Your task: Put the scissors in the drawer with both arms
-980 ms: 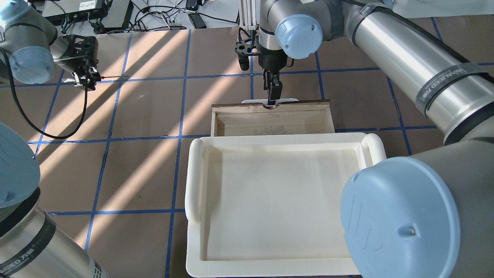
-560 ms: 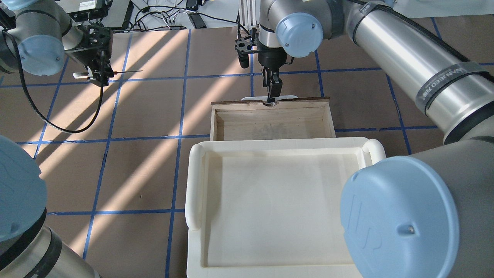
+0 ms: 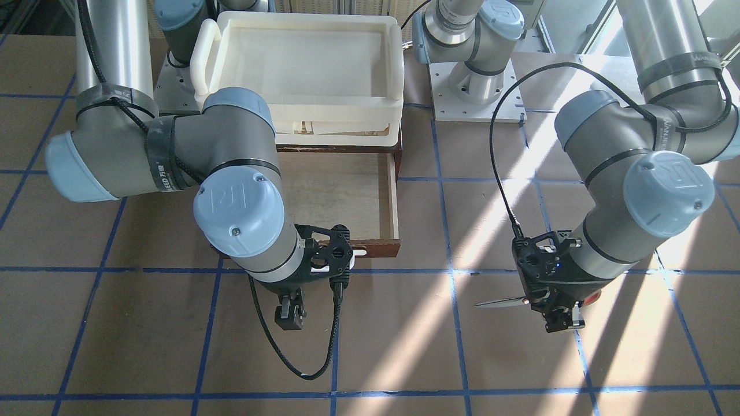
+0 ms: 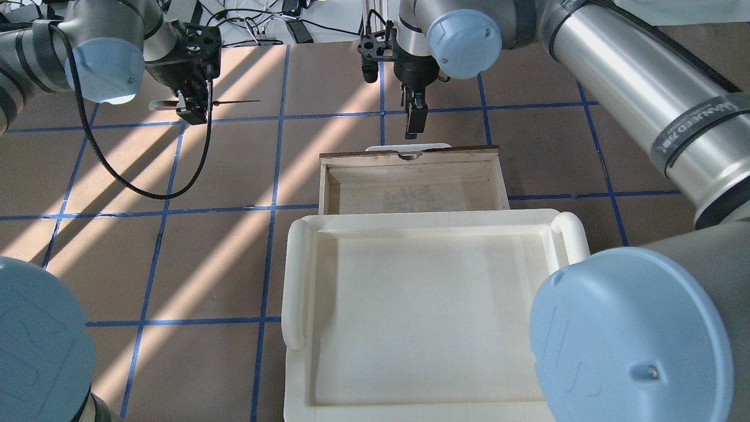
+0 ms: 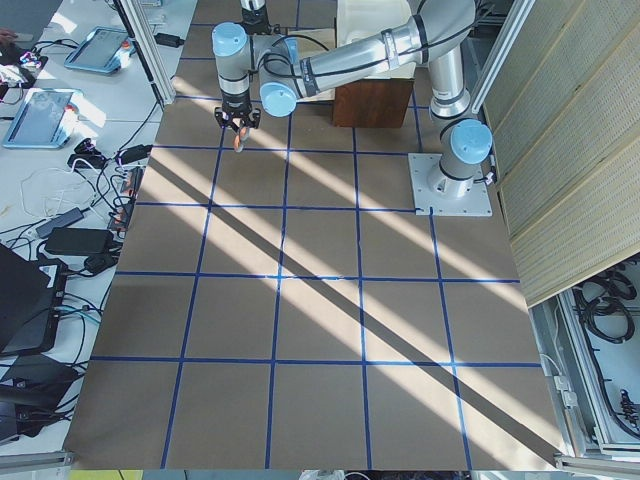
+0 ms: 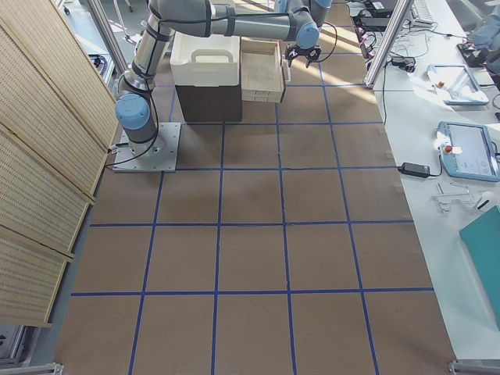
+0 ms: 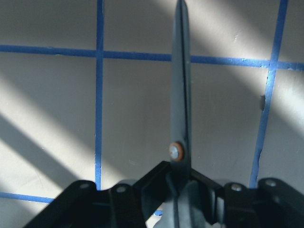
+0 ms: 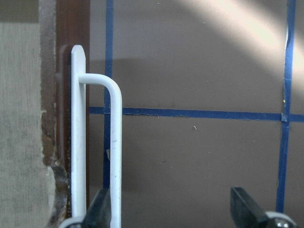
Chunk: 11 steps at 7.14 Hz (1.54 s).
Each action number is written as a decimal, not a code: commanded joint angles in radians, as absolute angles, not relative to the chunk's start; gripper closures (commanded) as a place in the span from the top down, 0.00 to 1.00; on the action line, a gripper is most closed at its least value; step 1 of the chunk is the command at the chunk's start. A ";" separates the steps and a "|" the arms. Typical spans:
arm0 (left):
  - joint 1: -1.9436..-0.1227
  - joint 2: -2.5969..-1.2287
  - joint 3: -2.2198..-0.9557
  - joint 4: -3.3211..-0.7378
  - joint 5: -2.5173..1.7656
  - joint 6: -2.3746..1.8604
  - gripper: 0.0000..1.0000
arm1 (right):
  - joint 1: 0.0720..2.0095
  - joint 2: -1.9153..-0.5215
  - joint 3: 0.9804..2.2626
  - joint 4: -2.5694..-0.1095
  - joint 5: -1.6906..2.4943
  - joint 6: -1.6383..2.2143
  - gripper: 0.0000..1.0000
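Note:
The drawer (image 4: pixel 410 156) is pulled open below the cream tray and its pale wood inside shows bare; it also shows in the front view (image 3: pixel 394 196). Its white bar handle (image 4: pixel 408 147) faces away from me. My right gripper (image 4: pixel 415 128) hangs open just beyond the handle and above it, holding nothing; the right wrist view shows the handle (image 8: pixel 116 142) by the left fingertip (image 8: pixel 100 211). My left gripper (image 4: pixel 190 108) is shut on the scissors (image 4: pixel 234 102), held above the table far left of the drawer, blades pointing toward it. The blades show in the front view (image 3: pixel 500 301) and the left wrist view (image 7: pixel 181 95).
A cream plastic tray (image 4: pixel 297 275) sits on a dark cabinet over the drawer's rear; in the front view the tray (image 3: pixel 394 63) stands between the two arm bases. Brown table with blue tape grid. Cables and electronics (image 4: pixel 252 23) lie at the far edge.
My right gripper has let go of the drawer handle and drawn back and up from it. My left arm has moved right with the scissors, nearer the drawer.

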<state>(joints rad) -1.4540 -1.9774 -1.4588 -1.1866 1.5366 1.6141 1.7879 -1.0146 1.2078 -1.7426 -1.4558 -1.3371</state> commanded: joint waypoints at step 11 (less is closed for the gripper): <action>-1.966 -1.876 -1.552 -1.223 1.522 1.241 0.00 | 1.581 -1.640 1.526 -1.586 -1.577 0.014 1.00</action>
<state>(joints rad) -1.9240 -1.8685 -1.5432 -1.2309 1.5221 1.2780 1.5770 -1.6287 1.5196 -1.6087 -1.5787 -0.0872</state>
